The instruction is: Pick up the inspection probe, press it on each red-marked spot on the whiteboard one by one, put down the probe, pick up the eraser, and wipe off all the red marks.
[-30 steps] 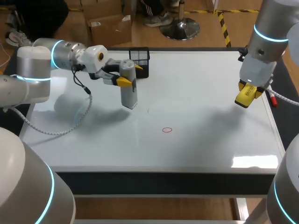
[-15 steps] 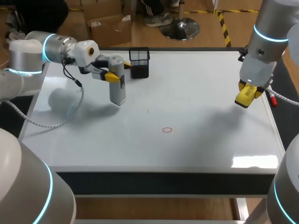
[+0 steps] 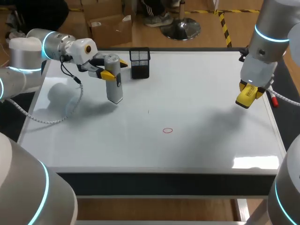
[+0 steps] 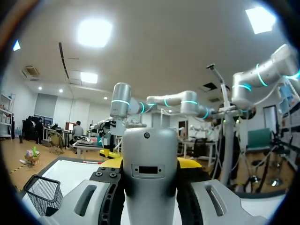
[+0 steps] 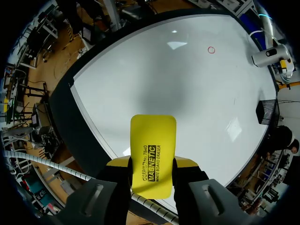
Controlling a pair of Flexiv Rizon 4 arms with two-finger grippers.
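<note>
**Probe carried left, away from the basket, eraser waiting**

Over the last second the left arm has pulled away from the middle of the table toward its back left corner. The left gripper (image 3: 115, 69) is clamped on the inspection probe (image 3: 114, 83), which hangs upright and now sits just beside the black mesh basket (image 3: 140, 62). This takes the probe away from the one red mark (image 3: 167, 131) visible on the whiteboard (image 3: 201, 89), toward the middle of the front edge. I judge the pressing to be finished and the probe on its way to being put down. The right arm has not moved. The right gripper (image 3: 248, 91) hovers near the right edge, its fingers closed on the yellow eraser (image 3: 244, 99) from both sides, so the wipe looks like the step that follows.

The probe's lower end hangs above the board. In the left wrist view the probe's body fills the gap and covers most of the yellow tips. A red-ended stick (image 3: 273, 100) lies at the right edge, partly behind the right gripper — too small to identify.
</note>
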